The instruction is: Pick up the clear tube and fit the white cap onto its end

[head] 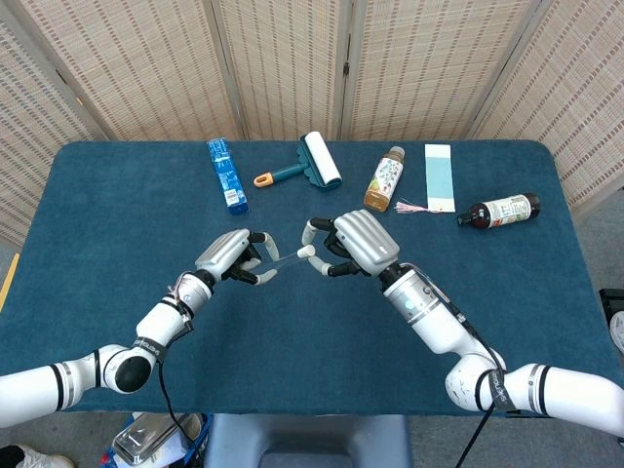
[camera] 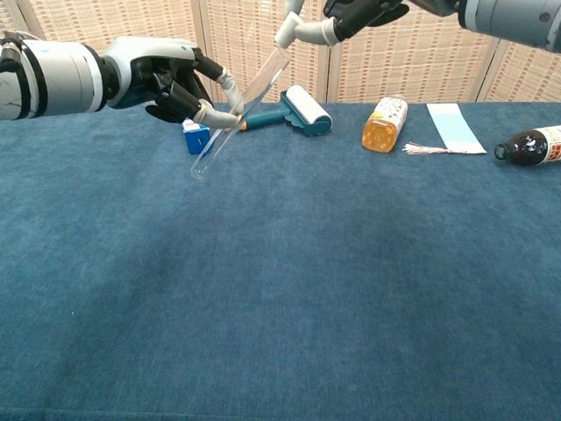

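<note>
My left hand (head: 232,257) (camera: 171,81) holds the clear tube (head: 284,258) (camera: 235,117) in the air over the middle of the blue table (head: 312,331). In the chest view the tube slants, its lower end down to the left and its upper end up to the right. My right hand (head: 357,244) (camera: 355,12) pinches the small white cap (head: 305,252) (camera: 285,37) right at the tube's upper end. Cap and tube end appear to touch; whether the cap sits over the end cannot be told.
Along the far side of the table lie a blue box (head: 226,175), a teal lint roller (head: 310,164), an amber bottle (head: 384,179), a pale blue card (head: 440,176) and a dark bottle (head: 501,210). Woven screens stand behind.
</note>
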